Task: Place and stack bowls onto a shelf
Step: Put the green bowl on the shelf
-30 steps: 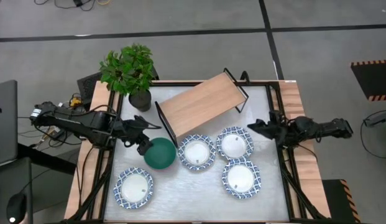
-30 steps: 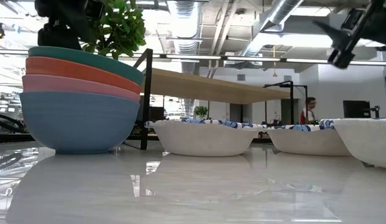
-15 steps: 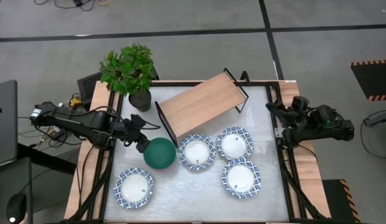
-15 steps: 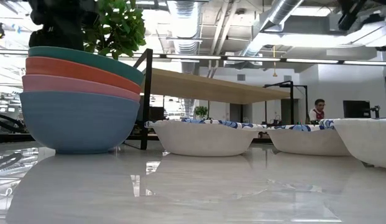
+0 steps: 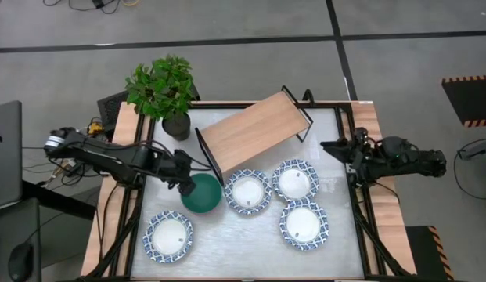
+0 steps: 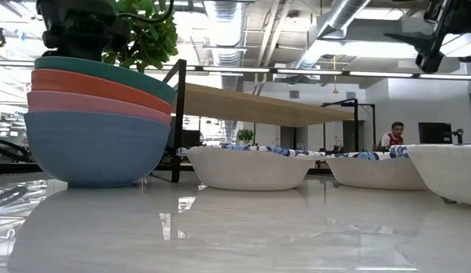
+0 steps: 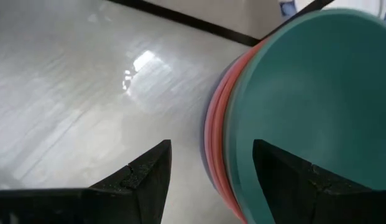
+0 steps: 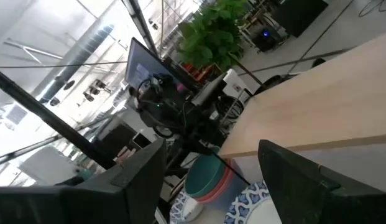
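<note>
Over the stacked green, orange, pink and blue bowls [image 5: 201,193], the left gripper [image 7: 208,180] gapes empty, straddling their rim; the right gripper [image 5: 330,147] hovers open, empty.

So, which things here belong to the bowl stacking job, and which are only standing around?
Belong to the job:
- stack of coloured bowls, green on top
- four white bowls with blue rims, e.g.
- wooden shelf, nothing on it yet
- left tool, open over the stack's rim
- right tool, open at the table's right edge

Only standing around:
- potted plant
- person in the room behind
</note>
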